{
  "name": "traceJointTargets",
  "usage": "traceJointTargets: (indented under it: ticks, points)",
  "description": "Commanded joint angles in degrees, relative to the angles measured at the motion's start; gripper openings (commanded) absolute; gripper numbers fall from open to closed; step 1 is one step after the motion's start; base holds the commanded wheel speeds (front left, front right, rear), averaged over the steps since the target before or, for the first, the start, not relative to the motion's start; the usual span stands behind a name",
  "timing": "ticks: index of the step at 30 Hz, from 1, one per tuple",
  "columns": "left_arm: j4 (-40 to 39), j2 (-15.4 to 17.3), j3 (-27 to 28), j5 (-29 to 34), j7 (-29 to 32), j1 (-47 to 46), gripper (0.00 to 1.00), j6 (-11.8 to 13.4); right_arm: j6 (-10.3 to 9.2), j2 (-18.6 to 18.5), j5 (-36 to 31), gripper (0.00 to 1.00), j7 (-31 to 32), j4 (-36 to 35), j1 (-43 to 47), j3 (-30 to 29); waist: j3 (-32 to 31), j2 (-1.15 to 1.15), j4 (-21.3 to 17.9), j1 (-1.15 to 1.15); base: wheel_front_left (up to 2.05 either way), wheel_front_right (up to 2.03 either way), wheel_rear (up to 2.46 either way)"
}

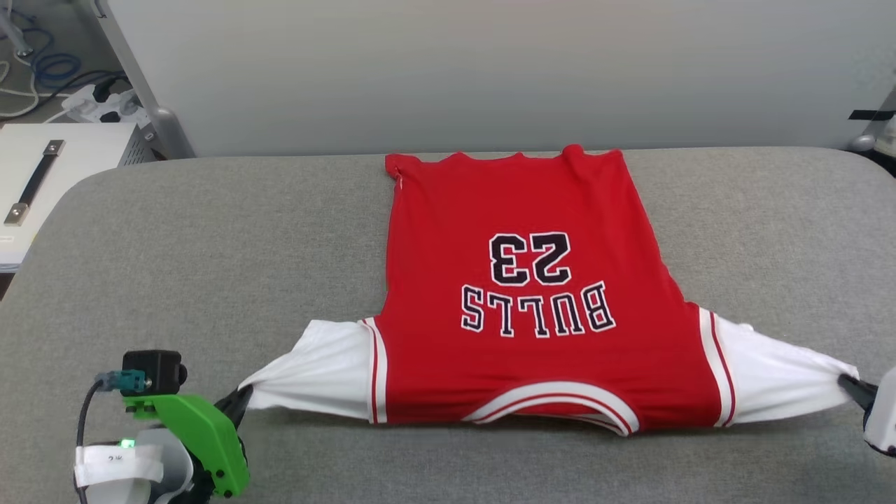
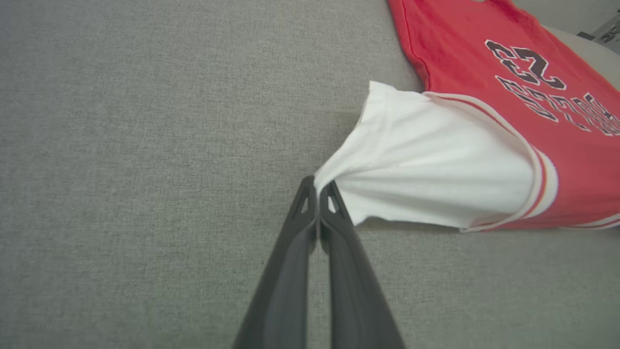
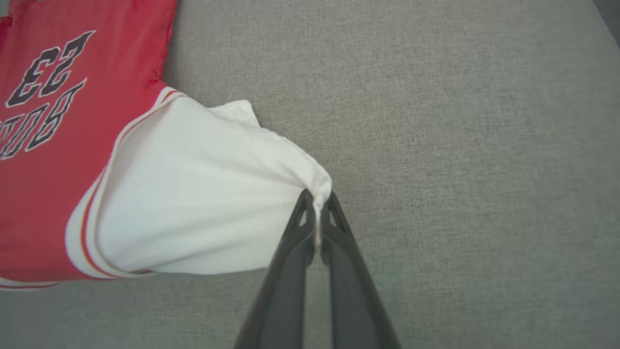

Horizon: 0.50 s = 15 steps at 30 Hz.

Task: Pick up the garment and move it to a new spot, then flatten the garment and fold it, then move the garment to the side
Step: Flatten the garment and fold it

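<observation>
So we've got the garment (image 1: 532, 294) spread print-up on the grey table (image 1: 210, 245), hem at its far edge, collar toward the near edge, and our left gripper (image 1: 241, 400) and right gripper (image 1: 848, 383) are each clamped on a white sleeve tip, shirt stretched sideways between them.

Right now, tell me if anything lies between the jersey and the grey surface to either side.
Nothing visible does. The grey surface lies bare on both sides of the garment, and the left gripper and right gripper each pinch one of its white sleeves.
</observation>
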Motion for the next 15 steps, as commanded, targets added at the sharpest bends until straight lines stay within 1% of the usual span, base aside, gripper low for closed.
traceJointTargets:
  ticks: [1,7,12,15]
  points:
    - [-1.6,1.9,1.1,-0.9,1.1,2.4,0.0,1.3,-0.14,-0.4,-0.2,0.0,1.4,-0.8,2.1,-1.9,-0.3,0.0,-0.2,0.01,0.0,0.0,0.0]
    - [-12.0,4.0,2.0,-3.6,6.3,10.4,0.0,4.3,-0.14,1.5,-2.5,0.0,9.1,-7.9,9.5,-9.1,-0.2,0.0,-0.4,0.01,0.0,0.0,0.0]
    - [-18.3,4.1,2.0,-5.1,8.9,14.9,0.0,6.8,-0.14,4.8,-5.8,0.0,14.4,-15.2,14.4,-15.4,0.4,0.0,-0.7,0.01,0.0,0.0,0.0]
    - [-20.5,3.8,1.6,-5.4,9.8,16.2,0.0,7.6,-0.14,6.9,-7.7,0.0,17.0,-18.7,15.9,-18.1,0.9,0.0,-0.8,0.01,0.0,0.0,0.0]
